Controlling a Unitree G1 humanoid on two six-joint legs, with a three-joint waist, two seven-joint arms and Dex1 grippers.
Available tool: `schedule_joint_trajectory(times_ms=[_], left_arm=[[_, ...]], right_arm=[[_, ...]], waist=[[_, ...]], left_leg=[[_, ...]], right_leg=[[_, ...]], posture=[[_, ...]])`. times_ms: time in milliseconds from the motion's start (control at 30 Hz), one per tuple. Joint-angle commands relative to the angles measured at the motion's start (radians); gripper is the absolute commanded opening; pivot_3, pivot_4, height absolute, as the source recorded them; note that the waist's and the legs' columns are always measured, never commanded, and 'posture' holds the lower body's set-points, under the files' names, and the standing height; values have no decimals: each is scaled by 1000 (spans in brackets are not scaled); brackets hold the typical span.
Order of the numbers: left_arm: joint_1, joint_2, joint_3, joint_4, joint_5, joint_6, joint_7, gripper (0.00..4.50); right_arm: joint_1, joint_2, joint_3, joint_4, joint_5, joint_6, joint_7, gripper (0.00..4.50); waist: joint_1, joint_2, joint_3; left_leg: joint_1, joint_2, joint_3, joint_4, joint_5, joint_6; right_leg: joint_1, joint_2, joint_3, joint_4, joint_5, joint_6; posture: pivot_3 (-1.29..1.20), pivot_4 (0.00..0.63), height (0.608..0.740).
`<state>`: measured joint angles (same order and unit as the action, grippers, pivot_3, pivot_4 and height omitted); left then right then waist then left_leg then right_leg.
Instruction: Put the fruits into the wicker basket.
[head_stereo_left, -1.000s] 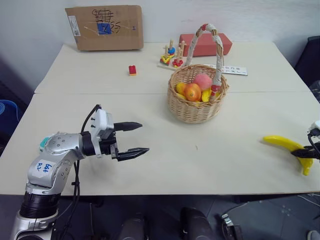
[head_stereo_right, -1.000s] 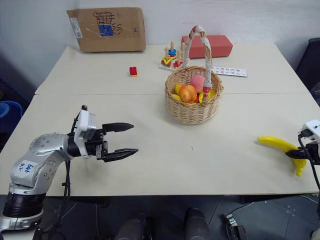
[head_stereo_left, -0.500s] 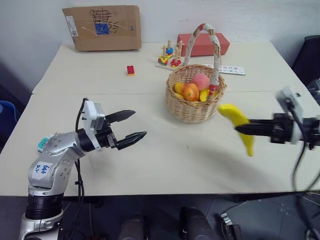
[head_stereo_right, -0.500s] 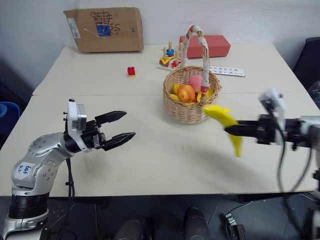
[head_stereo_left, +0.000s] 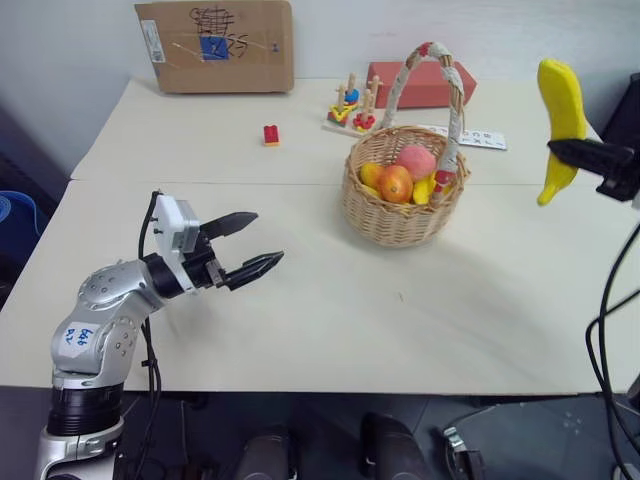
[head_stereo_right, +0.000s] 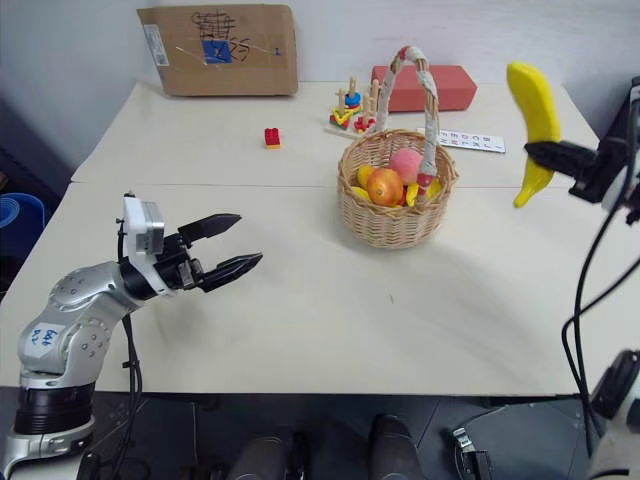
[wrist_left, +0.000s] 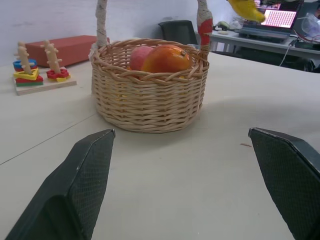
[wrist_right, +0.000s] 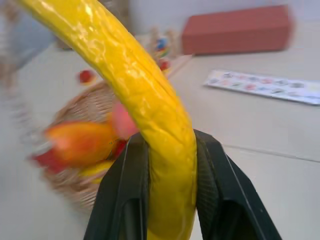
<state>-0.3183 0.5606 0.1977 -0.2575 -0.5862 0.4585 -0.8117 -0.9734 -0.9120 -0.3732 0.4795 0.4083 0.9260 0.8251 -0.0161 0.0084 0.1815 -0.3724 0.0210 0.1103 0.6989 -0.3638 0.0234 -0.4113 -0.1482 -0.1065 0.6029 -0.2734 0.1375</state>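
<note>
1. Pale worktop (head_stereo_left: 330, 300) in front of a light wall, two slabs joined by a seam; that's the stage.
2. Nearest in, the left pincer (head_stereo_left: 246, 246) hangs above the front slab with its black fingers spread wide and nothing between them, pointing across toward the wicker basket (head_stereo_left: 400, 210).
3. Out to the right, the right pincer (head_stereo_left: 572, 150) is up in the air, clamped on the banana (head_stereo_left: 560, 120), which stands nearly upright, well above the worktop and to the right of the basket.
4. The wrist view shows the grip: both fingers (wrist_right: 125, 195) squeeze the lower part of the banana, the long curve arching away above them.
5. My read on handling: it looks like a light, stiff plastic toy with a glossy, slightly wrinkled skin, so it could twist or slip in a grip this far off centre. A hold nearer the middle would balance better.
6. Mid-table, the basket sits upright under its tall red-and-white handle (head_stereo_left: 455, 100), already holding the mango (head_stereo_left: 396, 184), the peach (head_stereo_left: 416, 160) and smaller yellow pieces.
7. That arched handle is the thing to dodge; I'd say the banana has to drop in beside it.
8. Farther back: a small red block (head_stereo_left: 270, 135), a stacking toy (head_stereo_left: 351, 108), a red box (head_stereo_left: 420, 85) and a cardboard panel (head_stereo_left: 215, 45).
</note>
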Motion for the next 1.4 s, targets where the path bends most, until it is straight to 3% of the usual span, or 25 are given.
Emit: schedule_joint_trajectory(times_ms=[33,267,633,833,1000,1067,1233,1300,1400], left_arm=[[-35,-19,8,-10,-23,-16,16,4500],[-48,-40,6,-28,-42,-14,23,4500],[-45,-61,-3,-31,-35,-25,41,4500],[-55,-56,0,-12,-28,-34,34,4500],[-54,-57,-1,-8,-25,-41,36,4500],[-52,-59,-5,-2,-14,-51,38,4500],[-56,-60,-7,16,-7,-73,34,4500],[-56,-56,-5,22,-6,-80,29,4500],[-56,-49,0,31,-6,-87,23,4500]], right_arm=[[-144,67,90,241,-117,-217,-110,805],[-389,215,174,517,-165,-338,-17,805],[-442,340,269,547,-224,-362,53,805],[-431,342,307,532,-249,-387,141,2736],[-401,292,318,528,-283,-570,171,4472],[-366,252,321,517,-304,-731,194,4472],[-276,156,238,486,-253,-904,232,4472],[-201,122,199,409,-216,-870,244,4472],[-3,109,128,114,-114,-705,222,4472]], waist=[[-16,-1,1],[-31,0,2],[-13,0,2],[-15,0,2],[-14,0,2],[-10,0,2],[-13,0,2],[-12,0,2],[-10,-1,2]], left_leg=[[1,1,0,0,2,-1],[1,6,2,-2,5,-5],[0,8,0,-1,4,-5],[0,7,0,-1,4,-5],[0,7,0,-1,4,-5],[0,7,-1,-1,4,-5],[-1,6,-1,-1,4,-5],[-1,6,-1,-2,4,-5],[0,8,-2,-1,4,-5]], right_leg=[[0,0,0,1,0,0],[-4,4,1,7,-1,-2],[-4,4,1,8,-1,-2],[-4,4,1,7,-1,-2],[-4,4,1,7,-1,-2],[-3,4,0,7,-1,-2],[-3,3,0,5,-1,-2],[-3,4,-1,5,-1,-2],[-2,5,-1,5,-1,-2]], posture=[[0,150,740],[0,150,740],[0,150,740],[0,150,740],[0,150,740],[0,150,740],[0,150,740],[0,150,740],[0,150,740]])
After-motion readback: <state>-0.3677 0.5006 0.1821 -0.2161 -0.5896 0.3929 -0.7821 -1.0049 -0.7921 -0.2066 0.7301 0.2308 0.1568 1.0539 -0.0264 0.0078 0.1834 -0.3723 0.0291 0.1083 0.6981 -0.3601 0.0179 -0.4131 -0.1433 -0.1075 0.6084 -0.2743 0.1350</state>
